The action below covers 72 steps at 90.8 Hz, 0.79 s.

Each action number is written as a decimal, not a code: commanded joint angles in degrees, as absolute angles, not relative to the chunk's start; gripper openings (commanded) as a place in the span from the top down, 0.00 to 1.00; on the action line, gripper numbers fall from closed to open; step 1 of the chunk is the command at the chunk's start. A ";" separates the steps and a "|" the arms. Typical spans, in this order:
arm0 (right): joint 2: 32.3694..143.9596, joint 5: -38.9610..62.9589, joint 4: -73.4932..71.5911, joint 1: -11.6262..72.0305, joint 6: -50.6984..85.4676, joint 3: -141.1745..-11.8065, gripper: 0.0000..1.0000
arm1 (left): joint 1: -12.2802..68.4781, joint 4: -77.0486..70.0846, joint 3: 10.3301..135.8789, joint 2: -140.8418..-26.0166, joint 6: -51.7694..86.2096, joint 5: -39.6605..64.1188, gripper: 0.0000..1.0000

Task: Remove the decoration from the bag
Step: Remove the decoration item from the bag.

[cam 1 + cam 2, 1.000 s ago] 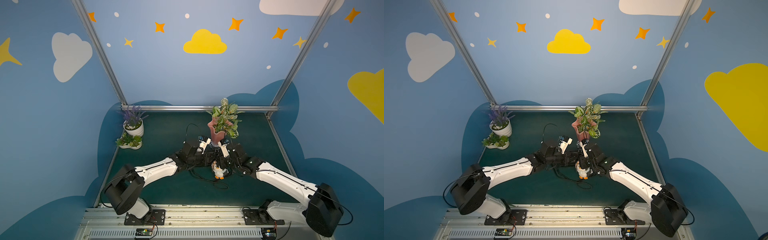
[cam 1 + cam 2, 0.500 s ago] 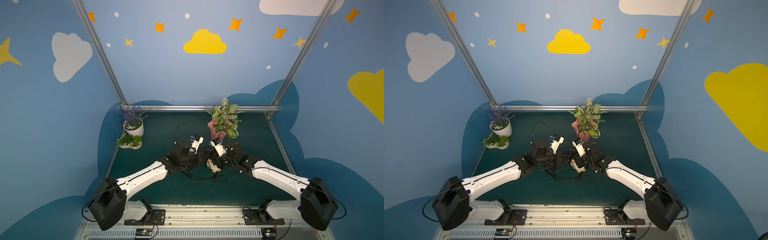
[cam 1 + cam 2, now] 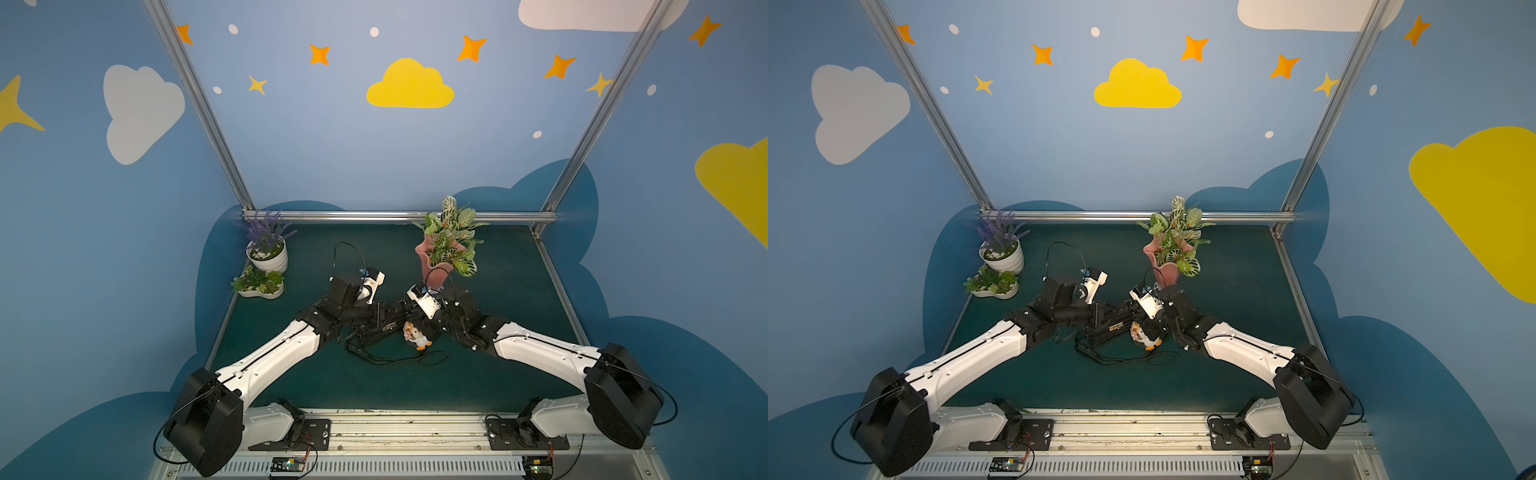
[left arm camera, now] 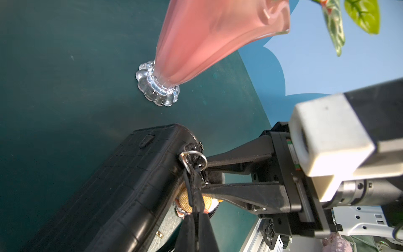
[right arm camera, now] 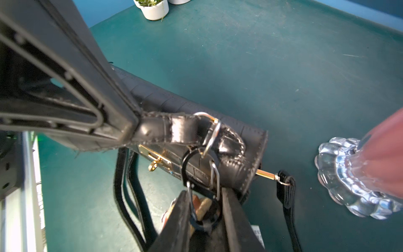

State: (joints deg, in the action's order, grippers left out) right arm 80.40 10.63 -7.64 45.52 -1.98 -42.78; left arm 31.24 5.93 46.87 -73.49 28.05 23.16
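The bag [image 3: 372, 330] is a black glossy textured handbag held just over the green mat between my two arms. My left gripper [image 4: 197, 227] is shut on its short top handle [image 5: 172, 131]. The decoration [image 3: 415, 336], a small plush penguin with a tan ornament [image 4: 185, 200], hangs below the bag's end on a black carabiner [image 5: 197, 172]. That clip is hooked through the silver ring [image 5: 210, 133] of the handle. My right gripper [image 5: 205, 213] is shut on the carabiner's lower part. In the left wrist view the bag [image 4: 122, 185] hides most of the penguin.
A pink vase with green leaves [image 3: 438, 259] stands just behind the grippers; its glass foot [image 5: 349, 179] is close to the bag's end. A white lavender pot [image 3: 268, 253] and a succulent dish [image 3: 259, 286] sit at the back left. The long thin strap [image 3: 395, 360] trails on the mat.
Both arms have stretched out lower and carried the bag and penguin a little to the left. Both grips look unchanged.
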 commanded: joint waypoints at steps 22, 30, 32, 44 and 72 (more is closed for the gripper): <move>78.94 9.17 -11.87 45.93 -1.67 -39.35 0.58 | 30.50 5.80 48.62 -74.51 27.14 25.66 0.97; 78.44 8.43 -12.66 45.97 -1.78 -38.82 0.52 | 30.50 5.80 48.68 -74.60 27.31 25.72 0.97; 78.47 8.24 -12.88 45.97 -1.85 -38.78 0.51 | 30.59 5.80 48.73 -74.66 27.35 25.79 0.97; 77.63 6.82 -14.02 45.98 -1.79 -38.76 0.45 | 30.51 5.71 48.91 -74.69 27.57 25.84 0.97; 75.40 6.30 -17.59 46.19 -3.73 -36.63 0.43 | 30.50 4.65 48.10 -74.79 28.51 26.16 0.97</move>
